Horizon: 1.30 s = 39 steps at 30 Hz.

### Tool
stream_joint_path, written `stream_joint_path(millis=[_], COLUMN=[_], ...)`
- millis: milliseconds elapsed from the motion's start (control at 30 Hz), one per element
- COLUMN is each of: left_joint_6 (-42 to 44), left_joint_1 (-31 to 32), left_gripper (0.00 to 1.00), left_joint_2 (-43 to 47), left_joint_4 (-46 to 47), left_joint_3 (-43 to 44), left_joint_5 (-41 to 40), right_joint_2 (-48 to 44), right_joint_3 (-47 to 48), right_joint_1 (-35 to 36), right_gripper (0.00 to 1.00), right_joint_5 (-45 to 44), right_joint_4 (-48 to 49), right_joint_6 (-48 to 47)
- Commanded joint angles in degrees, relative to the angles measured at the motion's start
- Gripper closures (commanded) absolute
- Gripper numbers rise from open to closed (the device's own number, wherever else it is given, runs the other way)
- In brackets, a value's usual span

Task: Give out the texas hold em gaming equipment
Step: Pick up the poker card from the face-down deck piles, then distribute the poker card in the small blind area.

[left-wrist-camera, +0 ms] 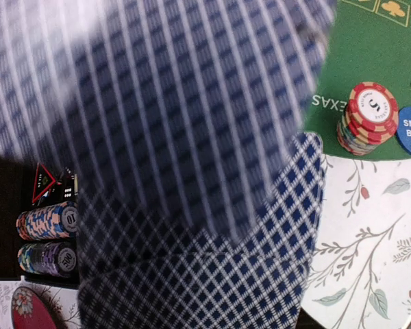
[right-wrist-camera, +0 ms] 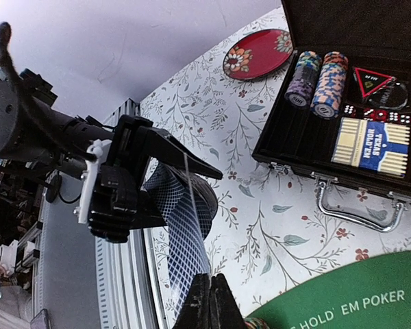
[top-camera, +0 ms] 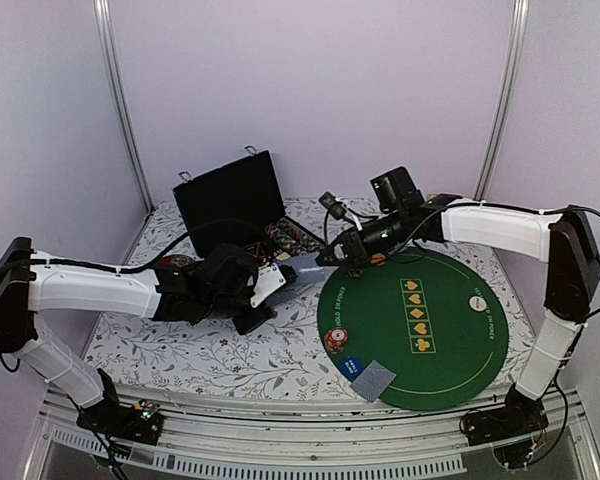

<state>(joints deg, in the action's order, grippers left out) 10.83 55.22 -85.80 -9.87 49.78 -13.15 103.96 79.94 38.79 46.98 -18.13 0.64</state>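
Arms converge: left tool point(top-camera: 277, 280), right tool point(top-camera: 330, 258) pinch cards point(top-camera: 305, 266).

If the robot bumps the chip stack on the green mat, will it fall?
Probably. The chip stack is several chips tall and looks slightly uneven, so it could topple. Being round, loose chips might roll across the mat.

Your blue-checked playing cards point(right-wrist-camera: 188, 226) hang aloft beside the green felt mat point(top-camera: 460, 350); red-striped chip stack point(top-camera: 335, 341) and blue button disc point(top-camera: 352, 365) sit upon it.
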Motion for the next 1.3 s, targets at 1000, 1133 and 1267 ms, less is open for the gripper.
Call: stream_joint_path(millis=[1000, 1133, 1267], left_joint_6=[-0.18, -0.02, 0.11], left_joint_1=[-0.29, -0.29, -0.25], left_gripper=[0.51, 0.51, 0.51], left_joint_2=[1.82, 1.99, 1.57], left_joint_4=[-0.31, -0.18, 0.22], left_joint_3=[0.85, 0.59, 0.70], left_joint_5=[-0.49, -0.54, -0.47], right_joint_2=[-7.70, -8.72, -7.22], right_joint_3=[-21.23, -21.90, -21.33], right_joint_1=[8.02, 8.08, 8.11], right_gripper=[0.98, 0.98, 0.98], right_joint_5=[-9.07, -9.98, -12.17], right_joint_4=[-27.21, -27.58, -28.36], right_joint_6=[-5.99, -4.70, -3.60])
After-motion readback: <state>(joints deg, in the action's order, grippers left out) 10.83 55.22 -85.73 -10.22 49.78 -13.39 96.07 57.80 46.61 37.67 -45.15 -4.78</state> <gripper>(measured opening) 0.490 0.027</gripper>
